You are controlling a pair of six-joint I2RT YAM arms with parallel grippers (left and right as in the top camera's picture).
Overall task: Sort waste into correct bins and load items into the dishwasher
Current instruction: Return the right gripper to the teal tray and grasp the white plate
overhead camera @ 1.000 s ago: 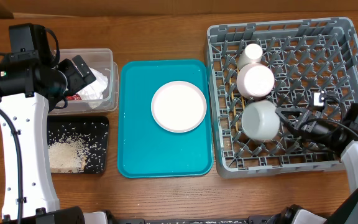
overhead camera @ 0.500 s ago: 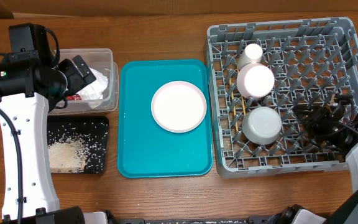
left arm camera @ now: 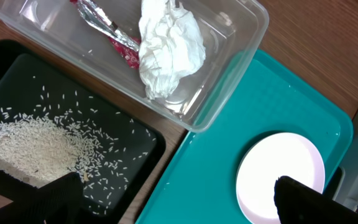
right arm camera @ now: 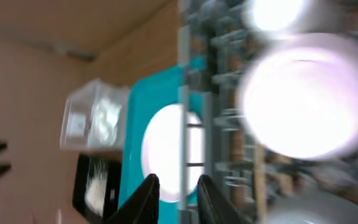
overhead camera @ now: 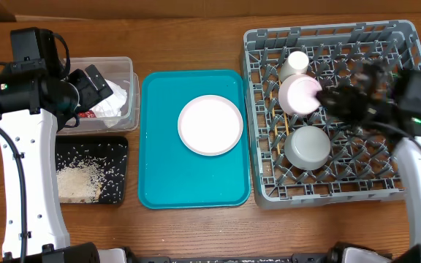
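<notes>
A pale pink plate lies on the teal tray. The grey dish rack holds a white cup, a pink plate, a whitish bowl and chopsticks. My right gripper hovers, blurred, over the rack beside the pink plate, slightly open and empty; its fingers show in the right wrist view. My left gripper is open and empty over the clear tub; its fingers are spread wide. The tub holds the tissue and the wrapper.
The black tray in front of the tub holds rice grains; it also shows in the left wrist view. Bare wood lies along the far edge.
My right gripper has risen and moved toward the rack's far side. The bowl stays in the rack. The left arm has not moved.
</notes>
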